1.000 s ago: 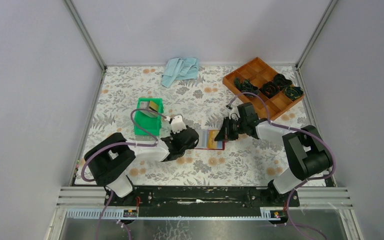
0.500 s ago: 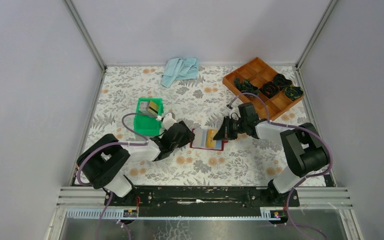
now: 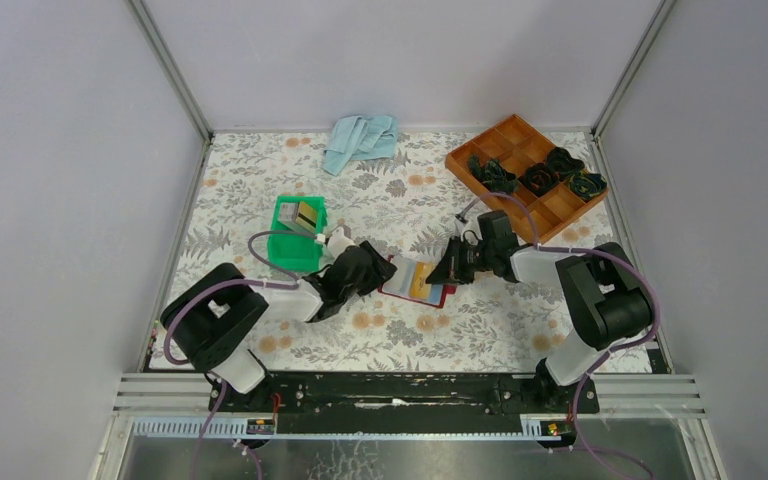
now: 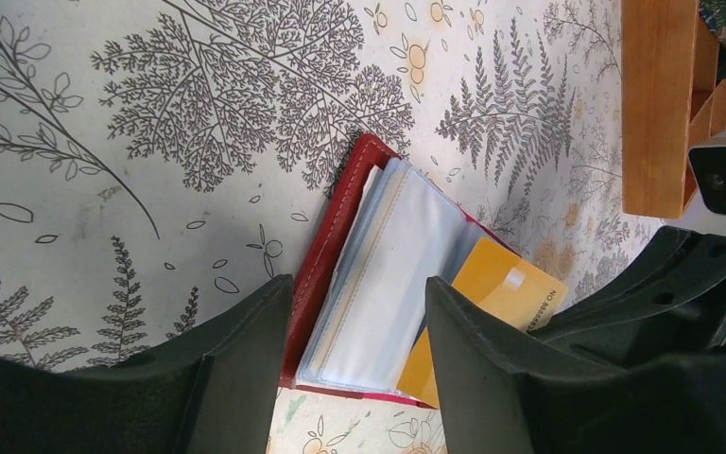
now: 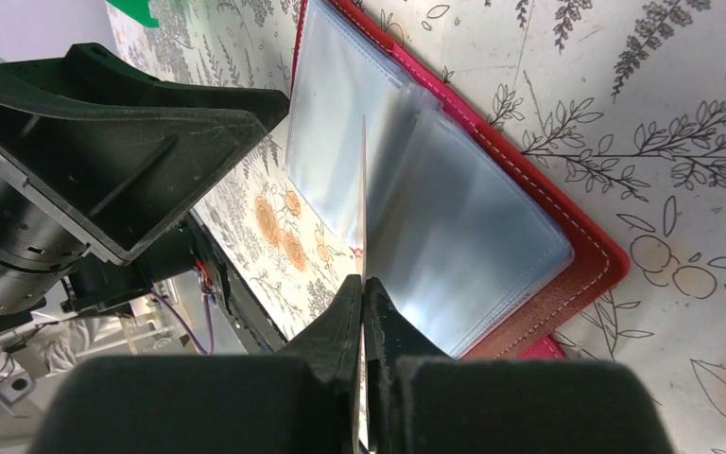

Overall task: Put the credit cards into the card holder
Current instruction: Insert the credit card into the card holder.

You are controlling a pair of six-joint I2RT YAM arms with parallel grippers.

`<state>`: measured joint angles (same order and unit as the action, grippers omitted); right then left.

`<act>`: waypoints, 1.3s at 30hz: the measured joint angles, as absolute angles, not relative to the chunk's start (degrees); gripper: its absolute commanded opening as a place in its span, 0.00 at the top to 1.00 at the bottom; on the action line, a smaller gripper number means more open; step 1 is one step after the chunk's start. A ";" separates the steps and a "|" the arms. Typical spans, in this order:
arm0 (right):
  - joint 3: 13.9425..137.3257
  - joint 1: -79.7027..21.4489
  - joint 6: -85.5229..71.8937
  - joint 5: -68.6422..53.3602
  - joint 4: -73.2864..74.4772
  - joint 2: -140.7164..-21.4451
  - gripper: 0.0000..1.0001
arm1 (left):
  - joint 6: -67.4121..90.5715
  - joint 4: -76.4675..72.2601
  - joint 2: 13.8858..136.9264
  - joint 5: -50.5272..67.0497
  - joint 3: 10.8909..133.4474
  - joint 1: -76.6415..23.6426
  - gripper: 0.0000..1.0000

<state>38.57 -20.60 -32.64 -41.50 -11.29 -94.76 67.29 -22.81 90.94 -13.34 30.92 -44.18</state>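
The card holder (image 3: pixel 407 281) lies open on the floral table between my two grippers, red-bordered with clear pale-blue sleeves (image 4: pixel 392 274). My right gripper (image 3: pixel 448 270) is shut on a gold credit card (image 3: pixel 423 283), which slants over the holder's right half. In the right wrist view that card (image 5: pixel 363 180) shows edge-on, rising from the shut gripper (image 5: pixel 363 284) into the sleeves of the holder (image 5: pixel 473 227). My left gripper (image 4: pixel 357 291) is open, its fingers (image 4: pixel 236 369) standing either side of the holder's near-left part and gripping nothing. The gold card (image 4: pixel 496 298) shows beyond it.
A green bin (image 3: pixel 291 245) with more cards (image 3: pixel 307 213) in it stands just left of my left gripper (image 3: pixel 360 268). An orange compartment tray (image 3: pixel 520 150) with dark bundles sits at the back right. A light blue cloth (image 3: pixel 360 140) lies at the back middle.
My left gripper has opened wider and shifted slightly. My right gripper stays shut on the gold card and has shifted slightly towards the holder.
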 measured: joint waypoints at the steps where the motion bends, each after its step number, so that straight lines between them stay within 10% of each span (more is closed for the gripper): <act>1: 38.30 -20.53 -33.17 -41.60 -11.75 -94.76 1.00 | 67.33 -22.92 91.00 -13.26 30.92 -44.14 0.40; 39: 30.57 -19.27 -48.38 -43.22 -29.08 -98.63 1.00 | 69.47 -31.24 91.85 -13.32 26.55 -44.60 0.45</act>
